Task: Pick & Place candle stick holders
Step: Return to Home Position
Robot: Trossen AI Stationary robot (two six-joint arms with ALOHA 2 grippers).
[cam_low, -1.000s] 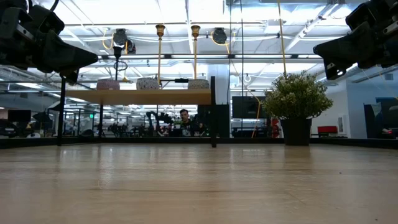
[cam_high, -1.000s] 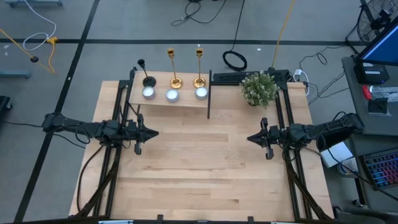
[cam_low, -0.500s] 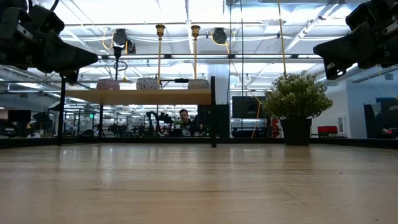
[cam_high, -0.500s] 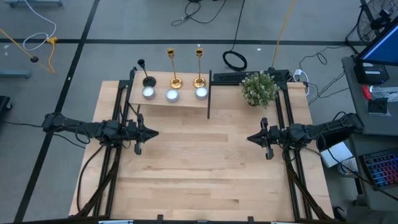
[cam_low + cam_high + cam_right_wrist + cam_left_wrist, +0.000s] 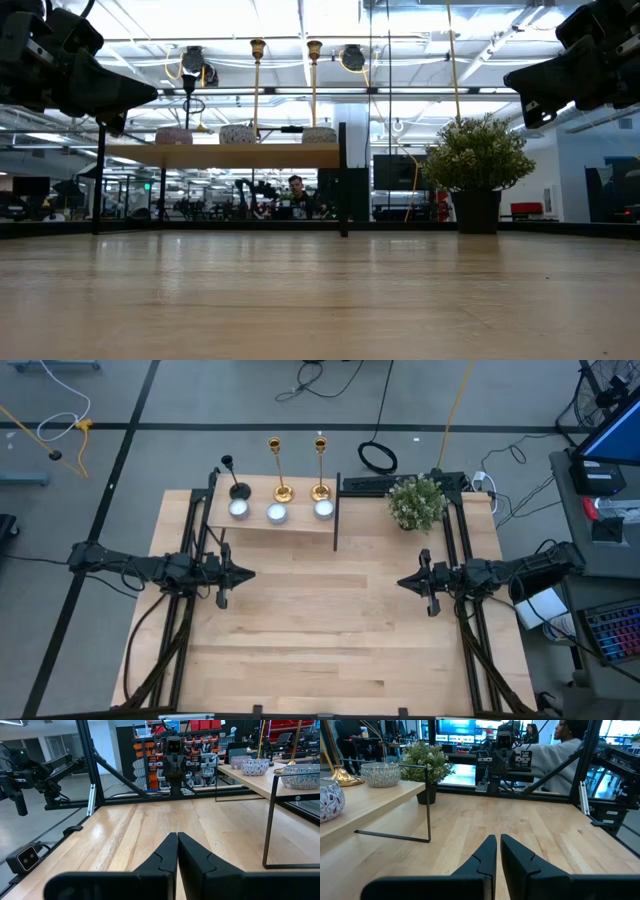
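Two gold candlesticks [image 5: 279, 468] [image 5: 320, 466] and one black candlestick [image 5: 234, 478] stand by their round bases on a small raised wooden shelf [image 5: 270, 520] at the table's far side. They also show in the low view: black [image 5: 257, 85], gold [image 5: 313, 83], gold [image 5: 189, 100]. My left gripper [image 5: 250, 574] is shut and empty over the table's left part. My right gripper [image 5: 400, 582] is shut and empty over the right part. Both hover above the table, pointing at each other.
Three patterned bowls [image 5: 276, 512] sit on the shelf in front of the candlesticks. A bushy green plant in a dark pot [image 5: 416, 503] stands at the far right. The shelf's thin black legs [image 5: 335, 525] stand on the table. A person sits beyond the table [image 5: 555, 750].
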